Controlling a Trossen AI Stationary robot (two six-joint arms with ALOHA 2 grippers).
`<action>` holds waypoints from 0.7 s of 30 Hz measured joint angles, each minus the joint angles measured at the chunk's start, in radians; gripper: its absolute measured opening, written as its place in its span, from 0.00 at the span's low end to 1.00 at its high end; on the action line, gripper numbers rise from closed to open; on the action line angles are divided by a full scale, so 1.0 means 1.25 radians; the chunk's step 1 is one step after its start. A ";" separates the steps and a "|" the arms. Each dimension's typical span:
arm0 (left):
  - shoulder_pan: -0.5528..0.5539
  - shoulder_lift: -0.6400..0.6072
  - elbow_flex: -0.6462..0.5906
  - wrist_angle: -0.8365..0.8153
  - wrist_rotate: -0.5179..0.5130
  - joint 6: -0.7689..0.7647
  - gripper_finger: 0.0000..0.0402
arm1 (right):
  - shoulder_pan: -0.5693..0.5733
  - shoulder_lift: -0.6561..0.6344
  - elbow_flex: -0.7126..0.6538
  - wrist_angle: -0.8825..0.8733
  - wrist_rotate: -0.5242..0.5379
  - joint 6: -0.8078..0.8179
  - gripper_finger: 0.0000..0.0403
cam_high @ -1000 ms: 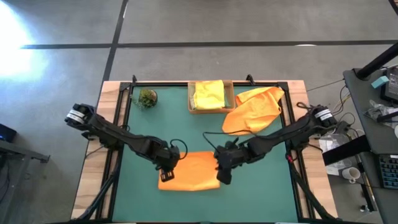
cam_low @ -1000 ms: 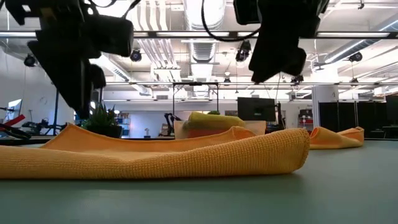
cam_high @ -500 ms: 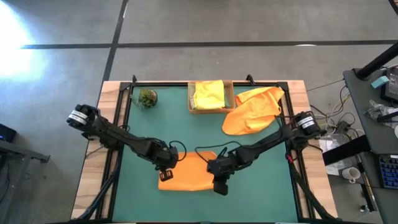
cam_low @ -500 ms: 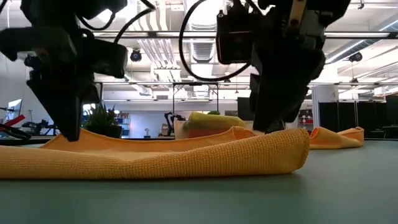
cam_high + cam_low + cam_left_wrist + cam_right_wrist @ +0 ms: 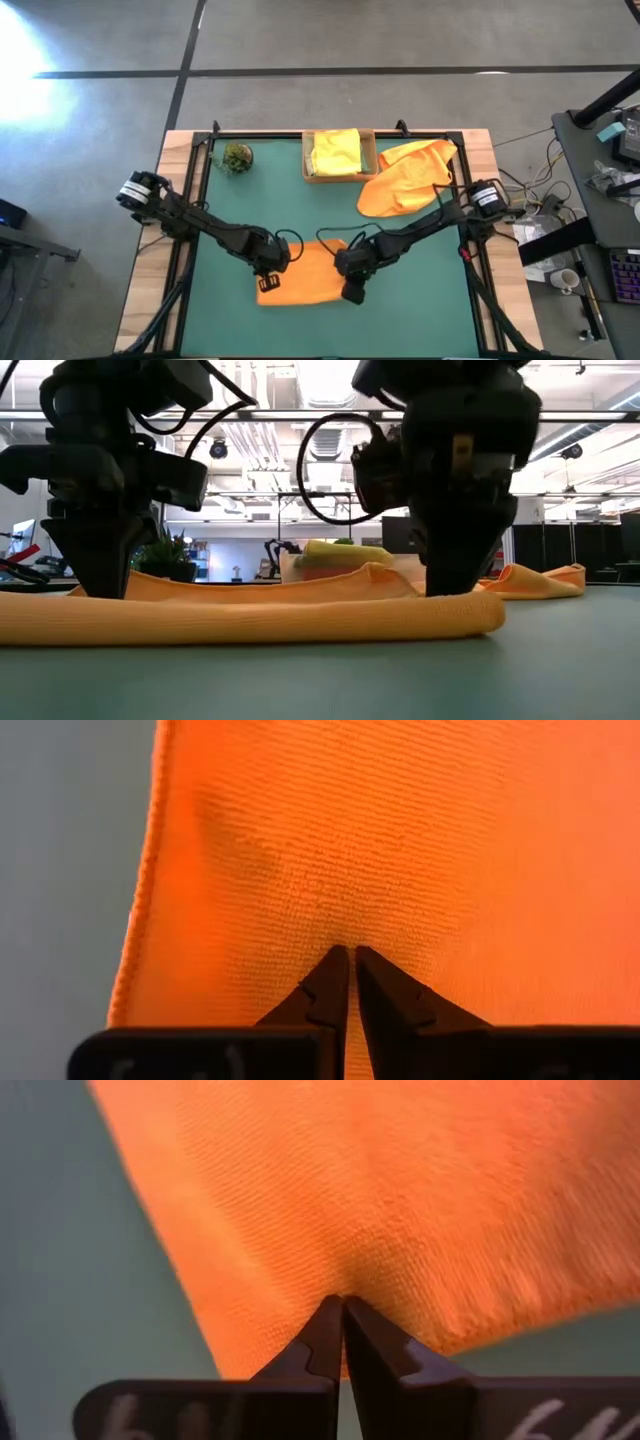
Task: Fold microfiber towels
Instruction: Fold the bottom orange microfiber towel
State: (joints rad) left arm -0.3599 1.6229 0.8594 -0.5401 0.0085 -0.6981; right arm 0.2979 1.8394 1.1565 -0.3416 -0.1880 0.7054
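Note:
A folded orange microfiber towel [image 5: 308, 277] lies flat on the green mat [image 5: 420, 300], near the table's front edge. My left gripper [image 5: 268, 281] stands on its left end and my right gripper [image 5: 352, 290] on its right end, both pointing down and shut on the cloth. A second orange towel [image 5: 405, 178] lies crumpled at the back right, one corner resting on the tan tray [image 5: 308, 172]. A yellow towel [image 5: 337, 152] lies inside that tray. My left gripper pinches a small pucker of the towel's top surface [image 5: 330, 920] between its two fingertips, a little in from the left edge [image 5: 135, 950]. It comes from above, pointing down. The towel lies on the mat; how many layers are caught I cannot tell. My right gripper pinches the towel's top surface [image 5: 345, 1275] between its fingertips, close to the right-hand near corner [image 5: 225, 1360]. The fingers point down from above. The cloth dimples at the tips and lies flat on the mat [image 5: 60, 1280].
A small potted plant [image 5: 237, 157] stands at the back left of the mat. A black frame [image 5: 190, 200] runs round the mat. Bare mat lies left of, right of and in front of the folded towel.
Both grippers have come down onto the folded towel and shut on it. My right gripper has also gone toward the table's near edge. The towel's right end is now pressed flatter under it.

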 joint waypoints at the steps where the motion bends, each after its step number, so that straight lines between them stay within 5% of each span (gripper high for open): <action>1: 0.000 -0.001 -0.001 0.002 0.003 0.000 0.03 | -0.009 -0.002 0.000 -0.024 0.010 -0.004 0.02; 12: 0.000 -0.019 0.032 0.011 0.014 0.027 0.03 | -0.157 -0.019 0.010 -0.106 0.197 -0.070 0.02; 21: 0.006 -0.112 0.030 -0.095 -0.114 0.028 0.03 | -0.183 -0.087 0.077 -0.163 0.241 -0.125 0.02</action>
State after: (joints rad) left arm -0.3526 1.4834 0.8970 -0.6593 -0.1338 -0.6635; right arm 0.0686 1.7307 1.2532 -0.5455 0.1130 0.5498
